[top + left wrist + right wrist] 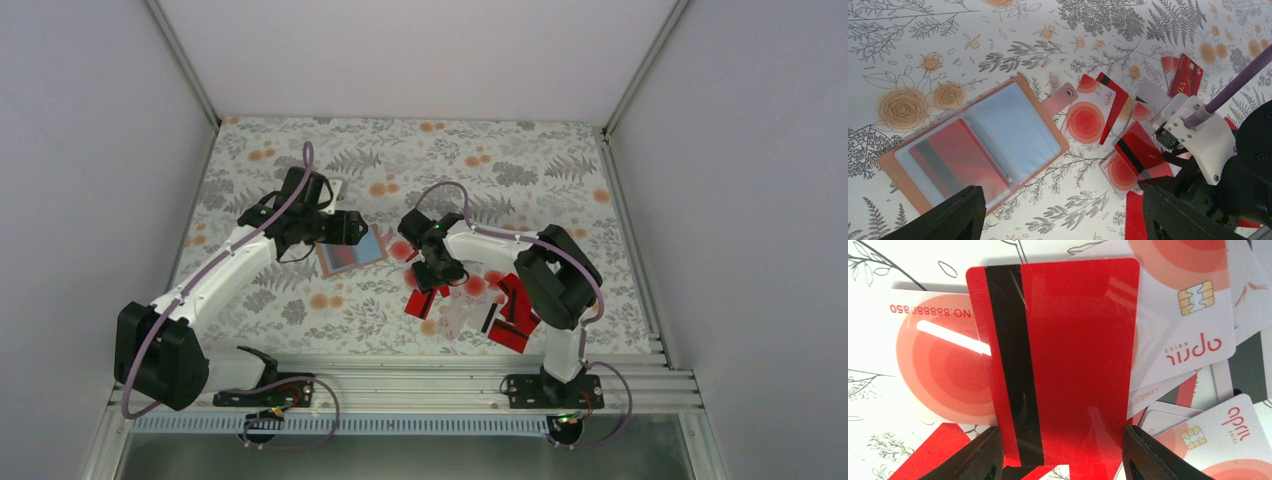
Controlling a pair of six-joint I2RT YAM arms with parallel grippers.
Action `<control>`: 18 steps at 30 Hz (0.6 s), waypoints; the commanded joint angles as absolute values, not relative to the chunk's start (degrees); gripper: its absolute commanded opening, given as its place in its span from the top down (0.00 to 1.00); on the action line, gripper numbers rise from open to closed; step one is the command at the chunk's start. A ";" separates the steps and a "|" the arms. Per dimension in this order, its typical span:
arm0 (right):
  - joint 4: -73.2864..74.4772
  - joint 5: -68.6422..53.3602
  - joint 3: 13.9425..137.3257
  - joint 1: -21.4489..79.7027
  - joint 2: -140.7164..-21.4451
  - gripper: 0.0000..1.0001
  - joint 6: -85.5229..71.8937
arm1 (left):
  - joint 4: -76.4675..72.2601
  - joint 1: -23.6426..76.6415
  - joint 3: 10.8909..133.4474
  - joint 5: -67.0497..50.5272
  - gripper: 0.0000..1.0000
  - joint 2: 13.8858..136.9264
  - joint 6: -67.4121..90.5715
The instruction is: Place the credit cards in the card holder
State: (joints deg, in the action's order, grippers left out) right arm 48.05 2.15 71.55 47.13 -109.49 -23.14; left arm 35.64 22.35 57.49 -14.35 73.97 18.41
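Plainly, credit cards [508, 333] litter a floral table [540, 150] between white walls [80, 150].

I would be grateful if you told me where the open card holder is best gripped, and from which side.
Probably the strap tab with the snap. The card holder lies flat and open, so its faces offer no edge, while the tab sticks out past the border toward the loose cards. Come down from above, jaws across the tab's narrow width; that leaves both clear sleeves uncovered.
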 commanded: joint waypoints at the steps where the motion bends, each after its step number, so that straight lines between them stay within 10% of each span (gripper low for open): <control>1: 46.37 3.12 68.49 47.72 -111.65 0.45 -24.18 | 35.82 22.59 56.74 -13.63 0.21 72.51 17.58; 18: 46.64 1.50 71.55 47.56 -105.93 0.48 -25.22 | 35.80 22.57 56.43 -14.94 0.21 70.78 19.17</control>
